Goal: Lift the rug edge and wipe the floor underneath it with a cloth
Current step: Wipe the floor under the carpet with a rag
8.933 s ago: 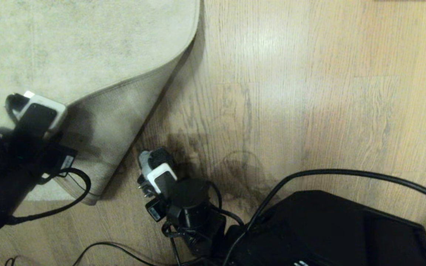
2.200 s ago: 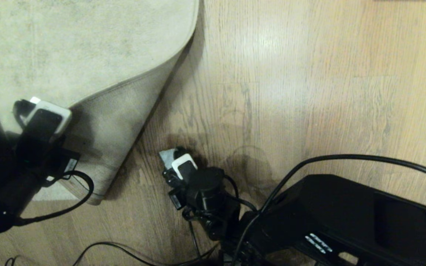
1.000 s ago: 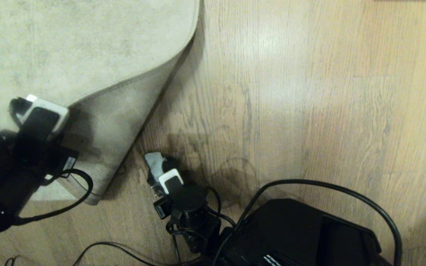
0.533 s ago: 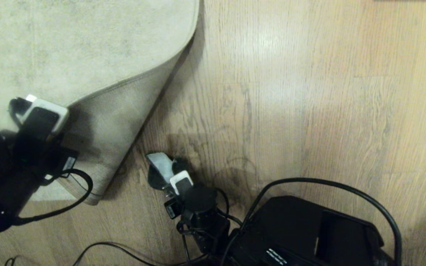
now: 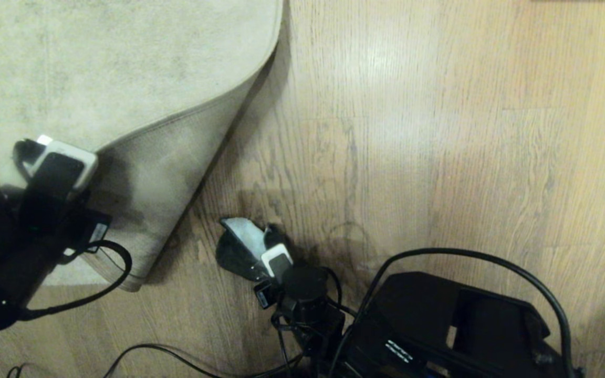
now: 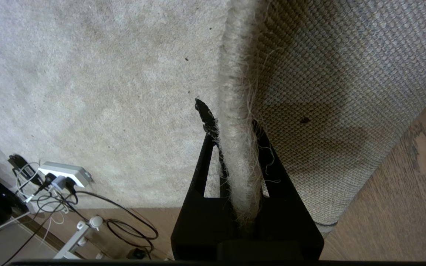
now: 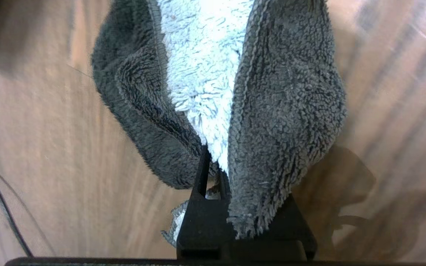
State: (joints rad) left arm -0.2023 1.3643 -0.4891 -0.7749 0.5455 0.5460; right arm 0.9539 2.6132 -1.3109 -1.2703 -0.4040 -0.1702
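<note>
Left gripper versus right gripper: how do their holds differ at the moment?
The left gripper pinches the rug at its lifted edge, woven backing showing; the right gripper clamps the cloth on the floor. The left sits up by the rug fold, the right down at the floor. Both are shut.

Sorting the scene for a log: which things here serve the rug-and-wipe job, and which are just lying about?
Job:
- pale grey-beige short-pile rug, edge clamped in left pincer
- dark grey and pale blue fluffy cloth, in right pincer
- light brown wood-plank floor

Lying about:
- white power strip
</note>
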